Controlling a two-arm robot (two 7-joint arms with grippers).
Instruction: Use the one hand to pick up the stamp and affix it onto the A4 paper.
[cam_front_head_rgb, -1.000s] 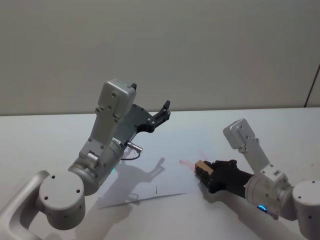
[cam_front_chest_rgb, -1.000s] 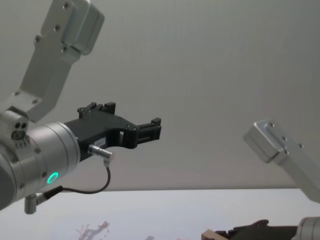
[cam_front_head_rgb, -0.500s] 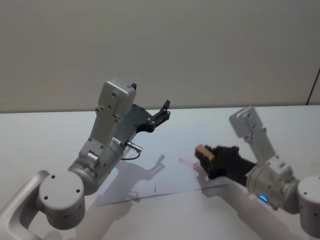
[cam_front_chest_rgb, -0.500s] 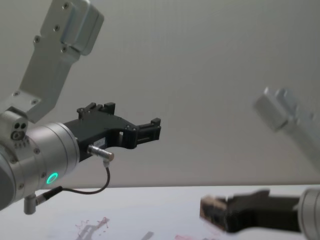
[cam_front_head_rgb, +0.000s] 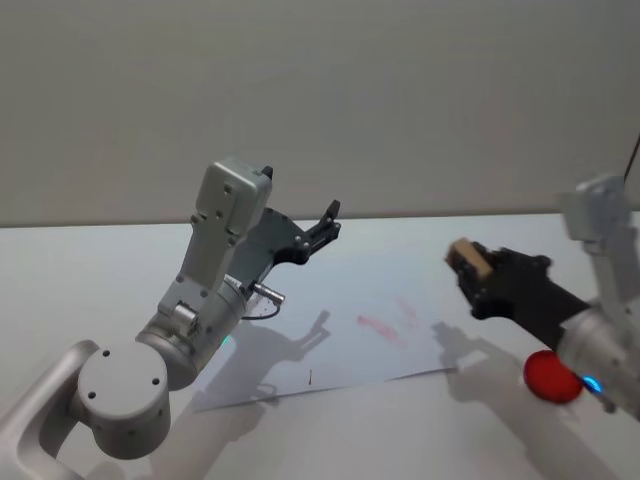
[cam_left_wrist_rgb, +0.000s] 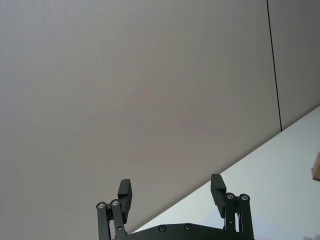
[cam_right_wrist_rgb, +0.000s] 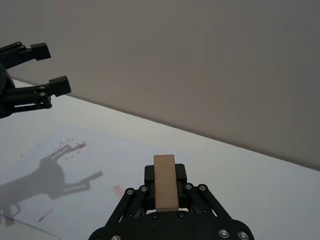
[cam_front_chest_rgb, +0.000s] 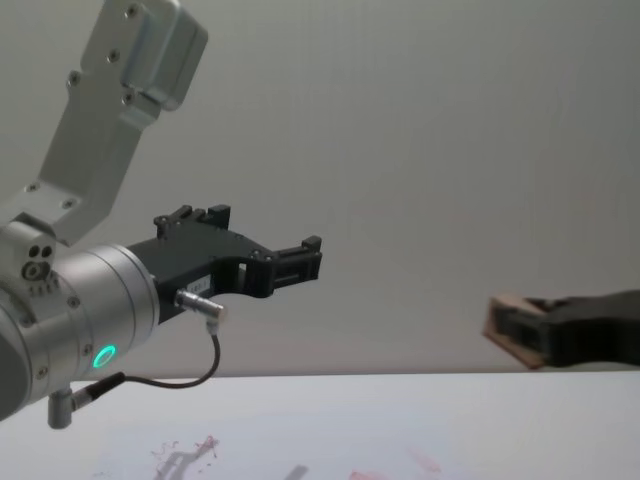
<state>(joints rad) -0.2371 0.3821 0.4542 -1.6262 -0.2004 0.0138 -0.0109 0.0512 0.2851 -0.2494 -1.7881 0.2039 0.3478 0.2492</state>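
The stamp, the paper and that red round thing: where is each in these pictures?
stamp (cam_right_wrist_rgb: 165, 181): right wrist view, on its light wooden face between the dark fingers.
A4 paper (cam_front_head_rgb: 350, 345): head view, on a bare white part near the red marks.
red round thing (cam_front_head_rgb: 551, 377): head view, on its top.

The A4 paper (cam_front_head_rgb: 345, 330) lies open, nothing standing on it. The left gripper (cam_front_head_rgb: 328, 222) hangs raised over its far left corner. The right gripper (cam_front_head_rgb: 478, 277), stamp (cam_front_head_rgb: 467, 257) clamped in it, hovers off the right edge beside a red ball (cam_front_head_rgb: 551, 378).
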